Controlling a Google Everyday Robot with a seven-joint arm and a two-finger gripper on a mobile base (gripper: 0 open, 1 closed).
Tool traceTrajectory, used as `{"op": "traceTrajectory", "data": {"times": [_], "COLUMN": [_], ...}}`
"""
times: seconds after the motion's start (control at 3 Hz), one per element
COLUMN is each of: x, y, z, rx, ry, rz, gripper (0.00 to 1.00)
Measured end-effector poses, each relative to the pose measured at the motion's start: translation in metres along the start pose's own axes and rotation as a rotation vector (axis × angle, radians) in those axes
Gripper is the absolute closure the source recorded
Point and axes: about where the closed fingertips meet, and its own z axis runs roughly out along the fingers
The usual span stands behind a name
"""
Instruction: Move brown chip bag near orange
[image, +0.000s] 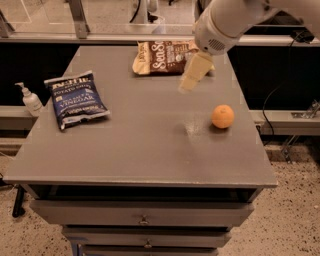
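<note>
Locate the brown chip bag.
In the camera view, the brown chip bag lies at the table's far edge, right of centre; the gripper hangs by its right end, beyond the orange.

One arm (250, 10), white, entering from the upper right corner and sloping down to the left; rounded white wrist housing (217, 30) at its end. Below it the gripper (189, 82) — cream-coloured, angled down and leftward — hangs in the upper centre-right of the view.

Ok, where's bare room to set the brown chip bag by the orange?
Bare tabletop between the orange and the blue chip bag, and along the front edge. Crowded at the back: brown chip bag, with the gripper by its end nearer the orange.
</note>
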Motion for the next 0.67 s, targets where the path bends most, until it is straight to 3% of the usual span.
{"op": "traceTrajectory", "data": {"times": [0.33,0.67], "x": [-0.015,-0.014], "y": [-0.039,-0.076], "z": [0.046,0.094], "rx": [0.021,0.016], "ry": [-0.011,-0.005], "rz": [0.029,0.093], "gripper": [0.00,0.00]}}
